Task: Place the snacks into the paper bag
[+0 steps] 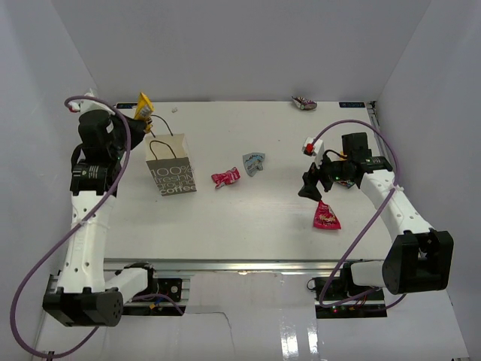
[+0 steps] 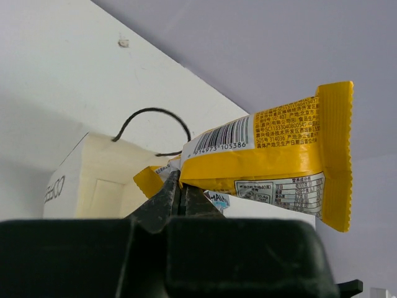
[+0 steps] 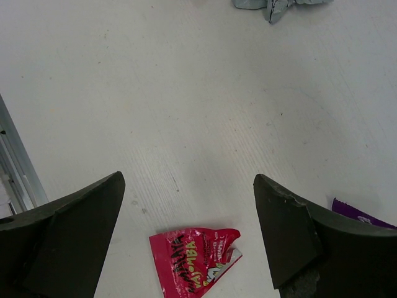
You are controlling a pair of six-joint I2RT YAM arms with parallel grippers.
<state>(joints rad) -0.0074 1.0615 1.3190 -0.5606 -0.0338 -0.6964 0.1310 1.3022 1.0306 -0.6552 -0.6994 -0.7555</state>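
Note:
My left gripper [image 1: 137, 115] is shut on a yellow packet [image 1: 143, 104] and holds it in the air above and behind the grey-brown paper bag [image 1: 171, 167]. The left wrist view shows the closed jaws [image 2: 180, 186] pinching the yellow packet [image 2: 273, 155] at one corner, over the bag's open top [image 2: 93, 180] and black cord handle [image 2: 152, 121]. My right gripper [image 1: 310, 188] is open and empty, above a magenta packet [image 1: 325, 216], which lies just below the spread jaws [image 3: 188, 179] in the right wrist view [image 3: 195, 261]. A pink-red packet [image 1: 225, 177] and a pale blue packet [image 1: 253, 162] lie mid-table.
A purple packet [image 1: 304, 102] lies at the table's back edge; a sliver of another shows behind my right finger [image 3: 356, 214]. The pale blue packet [image 3: 273, 5] is at the top of the right wrist view. A metal rail [image 3: 15, 167] runs along the table's edge.

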